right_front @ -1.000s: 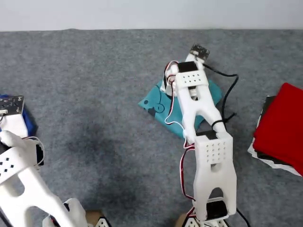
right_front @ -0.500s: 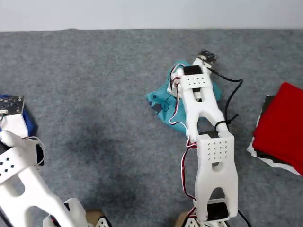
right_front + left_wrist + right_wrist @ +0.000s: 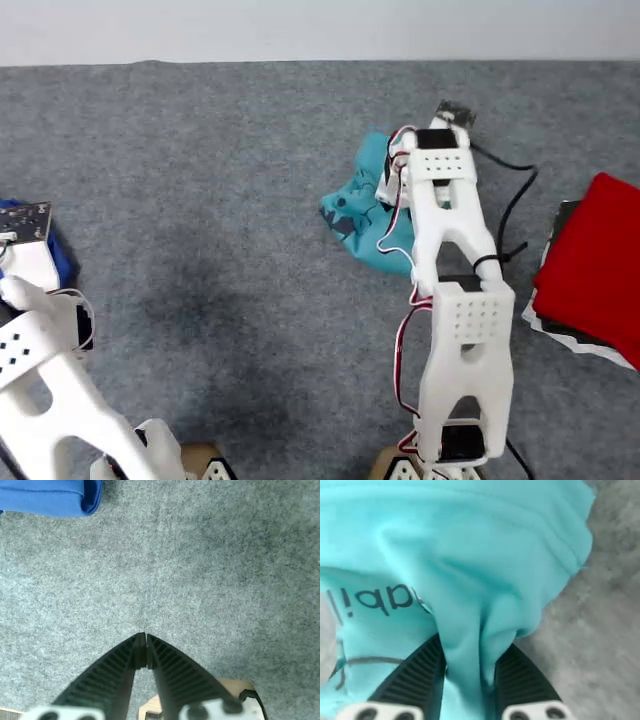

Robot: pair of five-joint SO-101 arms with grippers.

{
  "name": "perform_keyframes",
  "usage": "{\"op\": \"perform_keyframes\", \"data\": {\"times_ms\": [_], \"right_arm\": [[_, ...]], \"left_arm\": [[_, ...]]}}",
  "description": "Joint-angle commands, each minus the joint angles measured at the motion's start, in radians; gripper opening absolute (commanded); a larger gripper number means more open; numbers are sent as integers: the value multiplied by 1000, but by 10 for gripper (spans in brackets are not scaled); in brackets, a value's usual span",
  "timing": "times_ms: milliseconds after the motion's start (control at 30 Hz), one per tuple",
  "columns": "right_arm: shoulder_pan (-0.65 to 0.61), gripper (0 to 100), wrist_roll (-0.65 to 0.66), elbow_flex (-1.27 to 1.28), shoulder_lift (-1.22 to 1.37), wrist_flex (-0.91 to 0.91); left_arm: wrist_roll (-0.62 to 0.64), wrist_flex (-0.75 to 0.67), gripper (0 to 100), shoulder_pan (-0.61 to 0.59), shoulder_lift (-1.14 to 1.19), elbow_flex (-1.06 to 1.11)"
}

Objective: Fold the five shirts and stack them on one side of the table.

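A teal shirt with dark print lies bunched on the grey table, partly under the right arm. My right gripper is shut on a fold of the teal shirt, which drapes over and between its ribbed fingers. A folded blue shirt lies at the table's left edge beside the left arm. My left gripper hovers over bare carpet near it, jaws shut with nothing between them. A red shirt tops a stack at the right edge.
Grey felt covers the table. Beneath the red shirt, black and white folded cloth peeks out. A pale wall band runs along the far edge. A tan wooden piece shows behind the left gripper.
The right arm has closed its gripper on the teal shirt, and the shirt has bunched up. The left arm has kept still.
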Motion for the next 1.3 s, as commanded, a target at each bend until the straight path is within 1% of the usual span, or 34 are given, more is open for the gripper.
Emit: {"op": "perform_keyframes", "data": {"times_ms": [0,267,400,600,767,967,1100,1267], "right_arm": [[13,9,60,-21,-180,64],[15,9,167,-21,-412,226],[54,9,224,-21,-522,262],[171,9,327,-21,-654,288],[269,9,433,-21,-696,332],[430,9,588,-20,-694,328],[515,9,690,-15,-688,328],[608,9,772,-15,-598,294]], "left_arm": [[-8,6,5,6,-20,-7],[-8,6,5,6,-20,-7],[-8,6,5,6,-20,-7],[-8,8,5,6,-20,-7],[-8,6,5,6,-20,-7],[-8,6,5,6,-20,-7],[-8,6,5,6,-20,-7],[-8,6,5,6,-20,-4]]}}
